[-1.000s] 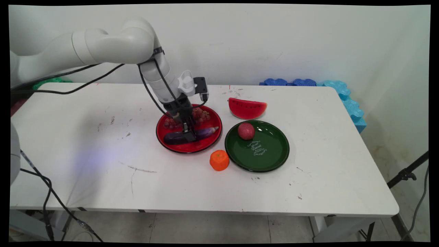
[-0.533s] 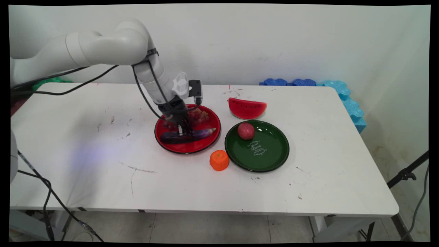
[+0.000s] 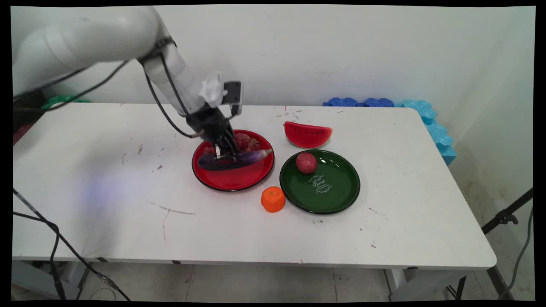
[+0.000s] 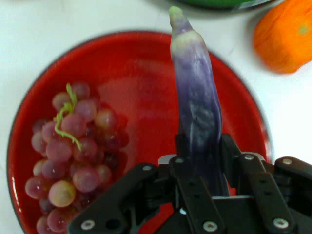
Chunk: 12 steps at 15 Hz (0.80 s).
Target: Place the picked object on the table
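Note:
My gripper (image 3: 225,154) (image 4: 202,161) is shut on a purple eggplant (image 3: 236,158) (image 4: 196,102) and holds it a little above the red plate (image 3: 239,181) (image 4: 141,63). The eggplant lies level in the main view, its pale tip toward the right. A bunch of red grapes (image 3: 245,140) (image 4: 73,151) rests on the far part of that plate, just behind the gripper. An orange fruit (image 3: 273,199) (image 4: 285,36) sits on the table in front of the plate.
A green plate (image 3: 337,192) right of the red one carries a red round fruit (image 3: 306,163). A watermelon slice (image 3: 308,134) lies behind it. Blue foam pieces (image 3: 401,106) line the table's far right corner. Black cables hang at the left.
The gripper has risen and shifted slightly left and back, lifting the eggplant off the red plate. The arm's upper link has swung up and left.

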Available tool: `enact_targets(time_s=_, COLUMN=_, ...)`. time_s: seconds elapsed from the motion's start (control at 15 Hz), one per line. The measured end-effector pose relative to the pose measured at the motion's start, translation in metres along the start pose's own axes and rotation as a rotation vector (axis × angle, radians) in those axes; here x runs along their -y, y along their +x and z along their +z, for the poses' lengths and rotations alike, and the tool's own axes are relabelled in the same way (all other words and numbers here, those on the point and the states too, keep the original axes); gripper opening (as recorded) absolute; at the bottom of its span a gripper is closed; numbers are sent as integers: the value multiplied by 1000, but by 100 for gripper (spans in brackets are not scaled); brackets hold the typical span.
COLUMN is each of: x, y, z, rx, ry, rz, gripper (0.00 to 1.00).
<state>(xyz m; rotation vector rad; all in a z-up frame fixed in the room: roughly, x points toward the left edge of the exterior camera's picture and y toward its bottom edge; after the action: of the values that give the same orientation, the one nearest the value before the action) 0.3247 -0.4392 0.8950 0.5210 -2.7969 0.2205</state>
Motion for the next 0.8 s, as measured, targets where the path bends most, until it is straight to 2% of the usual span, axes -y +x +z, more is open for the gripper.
enact_targets(time_s=0.27, x=-29, y=18, z=-54, rx=-99, ry=-30, rz=30, gripper=0)
enact_targets(time_s=0.47, x=-55, y=31, z=-79, rx=-158, ry=-52, rz=50, gripper=0)
enact_targets(time_s=0.67, x=-79, y=41, z=-86, rx=-186, ry=-67, rz=68, gripper=0)
enact_targets(time_s=0.8, x=-96, y=44, z=-80, rx=-188, ry=-73, rz=86, gripper=0)
